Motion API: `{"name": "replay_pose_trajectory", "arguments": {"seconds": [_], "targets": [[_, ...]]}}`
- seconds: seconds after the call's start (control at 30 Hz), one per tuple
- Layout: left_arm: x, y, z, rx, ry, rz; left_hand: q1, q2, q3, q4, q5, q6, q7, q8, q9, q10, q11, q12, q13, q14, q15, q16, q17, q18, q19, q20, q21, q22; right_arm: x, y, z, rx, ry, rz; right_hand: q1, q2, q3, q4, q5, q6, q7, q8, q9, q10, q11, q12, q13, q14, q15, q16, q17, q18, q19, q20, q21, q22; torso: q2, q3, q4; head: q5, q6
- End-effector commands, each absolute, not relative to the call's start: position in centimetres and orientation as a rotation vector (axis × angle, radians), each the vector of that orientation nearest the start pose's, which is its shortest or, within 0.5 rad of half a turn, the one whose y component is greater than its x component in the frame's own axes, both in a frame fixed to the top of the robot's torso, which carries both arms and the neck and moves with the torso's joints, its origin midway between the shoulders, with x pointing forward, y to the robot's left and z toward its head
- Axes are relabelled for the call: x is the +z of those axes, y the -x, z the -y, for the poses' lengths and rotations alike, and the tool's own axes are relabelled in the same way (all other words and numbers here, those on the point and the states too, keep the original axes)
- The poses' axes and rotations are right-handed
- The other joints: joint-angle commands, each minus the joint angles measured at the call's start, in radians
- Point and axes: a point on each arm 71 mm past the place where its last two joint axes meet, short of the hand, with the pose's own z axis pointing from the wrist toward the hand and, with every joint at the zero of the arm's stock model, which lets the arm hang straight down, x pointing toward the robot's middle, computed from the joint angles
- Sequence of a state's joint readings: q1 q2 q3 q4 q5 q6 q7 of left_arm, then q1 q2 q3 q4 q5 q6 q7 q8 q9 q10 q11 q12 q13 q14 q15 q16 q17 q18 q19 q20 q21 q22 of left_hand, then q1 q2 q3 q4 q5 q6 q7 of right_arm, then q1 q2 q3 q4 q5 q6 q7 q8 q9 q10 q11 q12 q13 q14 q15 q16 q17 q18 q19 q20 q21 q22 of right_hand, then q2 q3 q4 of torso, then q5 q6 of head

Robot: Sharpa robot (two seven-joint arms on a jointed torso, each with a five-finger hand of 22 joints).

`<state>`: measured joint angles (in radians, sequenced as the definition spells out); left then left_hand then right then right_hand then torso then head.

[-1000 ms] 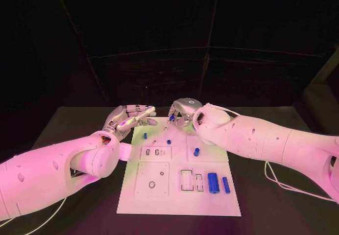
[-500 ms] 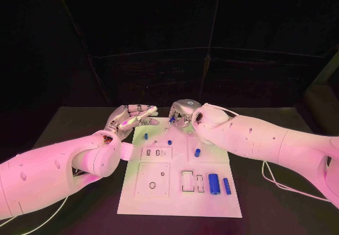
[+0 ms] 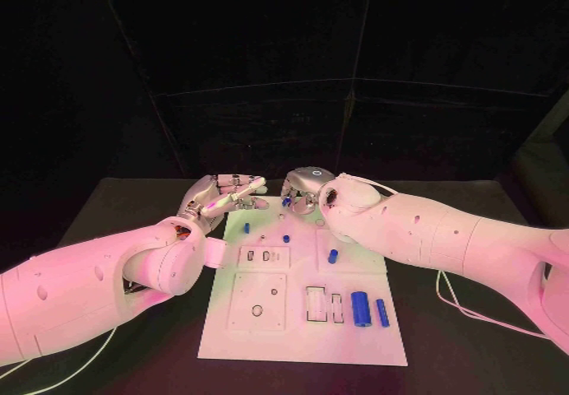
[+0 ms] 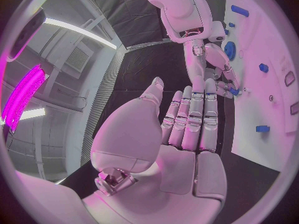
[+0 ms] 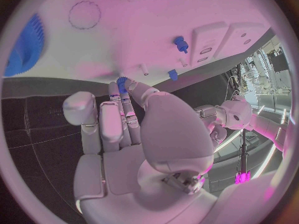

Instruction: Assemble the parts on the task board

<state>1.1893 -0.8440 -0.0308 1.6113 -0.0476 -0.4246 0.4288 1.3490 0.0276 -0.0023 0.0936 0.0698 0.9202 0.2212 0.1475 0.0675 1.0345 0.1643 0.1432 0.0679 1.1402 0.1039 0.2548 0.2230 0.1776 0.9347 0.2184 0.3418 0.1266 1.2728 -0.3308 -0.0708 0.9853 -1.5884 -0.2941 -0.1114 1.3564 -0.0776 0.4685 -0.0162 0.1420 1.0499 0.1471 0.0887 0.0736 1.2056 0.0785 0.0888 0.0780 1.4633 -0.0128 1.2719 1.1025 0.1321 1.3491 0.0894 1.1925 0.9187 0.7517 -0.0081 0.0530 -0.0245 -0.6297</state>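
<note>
The right hand (image 3: 305, 191) pinches a small blue gear (image 5: 122, 82) at the board's (image 3: 275, 329) twelve o'clock edge; the left hand (image 3: 222, 196) hovers spread and empty. A loose pinch could drop the gear.

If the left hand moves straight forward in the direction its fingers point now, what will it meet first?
Probably the right hand. In the left wrist view the left hand points its flat fingers at the right hand's fingertips, which pinch a small blue part above the task board. Depth is unclear.

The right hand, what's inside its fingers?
The right hand pinches a small blue toothed part at its fingertips, above the task board. The fingers cover most of the part, so its full shape can't be told.
</note>
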Motion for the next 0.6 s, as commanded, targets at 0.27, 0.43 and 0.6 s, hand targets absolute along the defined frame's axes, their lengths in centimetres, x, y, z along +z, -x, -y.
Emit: {"name": "replay_pose_trajectory", "arguments": {"seconds": [0.27, 0.43, 0.6], "targets": [[-16.8, -47.41, -18.77, -1.558, 1.043, -1.382, -0.001, 0.011, 0.001, -0.004, -0.001, -0.002, 0.007, -0.005, -0.001, 0.004, 0.002, -0.005, -0.001, 0.001, 0.005, 0.001, 0.002, 0.005, 0.008, 0.001, 0.002, -0.001, -17.89, -56.97, 7.69, 0.503, 0.34, -1.599, -0.019, -0.016, 0.001, 0.017, -0.014, -0.047, 0.018, -0.025, -0.006, -0.067, 0.018, -0.029, -0.011, 0.024, 0.021, -0.017, -0.033, -0.006, -0.034, 0.014, -0.03, -0.057, 0.001, 0.0001, -0.0019, 0.003, 0.0], [-16.78, -47.41, -18.76, -1.559, 1.043, -1.385, -0.001, 0.011, 0.001, -0.004, -0.001, -0.002, 0.007, -0.005, -0.001, 0.004, 0.002, -0.005, -0.001, 0.001, 0.005, 0.001, 0.002, 0.005, 0.008, 0.001, 0.002, -0.001, -17.91, -57.14, 7.9, 0.485, 0.325, -1.601, -0.025, -0.04, -0.035, 0.022, -0.068, -0.212, 0.03, -0.028, -0.011, -0.24, 0.041, -0.021, -0.014, -0.011, 0.038, -0.085, -0.129, 0.017, -0.101, 0.035, -0.111, -0.178, 0.001, 0.0, -0.0009, 0.003, 0.0], [-16.78, -47.42, -18.83, -1.559, 1.044, -1.387, -0.001, 0.011, 0.001, -0.004, -0.001, -0.003, 0.007, -0.005, -0.001, 0.004, 0.003, -0.006, -0.001, 0.0, 0.005, 0.001, 0.002, 0.005, 0.008, 0.001, 0.002, -0.002, -17.59, -56.88, 8.51, 0.491, 0.308, -1.566, -0.02, -0.038, -0.05, 0.022, -0.057, -0.223, 0.032, -0.025, -0.008, -0.247, 0.041, -0.006, -0.011, -0.012, 0.038, -0.086, -0.133, 0.018, -0.103, 0.036, -0.115, -0.184, 0.001, 0.0014, -0.0028, 0.007, 0.0]]}}
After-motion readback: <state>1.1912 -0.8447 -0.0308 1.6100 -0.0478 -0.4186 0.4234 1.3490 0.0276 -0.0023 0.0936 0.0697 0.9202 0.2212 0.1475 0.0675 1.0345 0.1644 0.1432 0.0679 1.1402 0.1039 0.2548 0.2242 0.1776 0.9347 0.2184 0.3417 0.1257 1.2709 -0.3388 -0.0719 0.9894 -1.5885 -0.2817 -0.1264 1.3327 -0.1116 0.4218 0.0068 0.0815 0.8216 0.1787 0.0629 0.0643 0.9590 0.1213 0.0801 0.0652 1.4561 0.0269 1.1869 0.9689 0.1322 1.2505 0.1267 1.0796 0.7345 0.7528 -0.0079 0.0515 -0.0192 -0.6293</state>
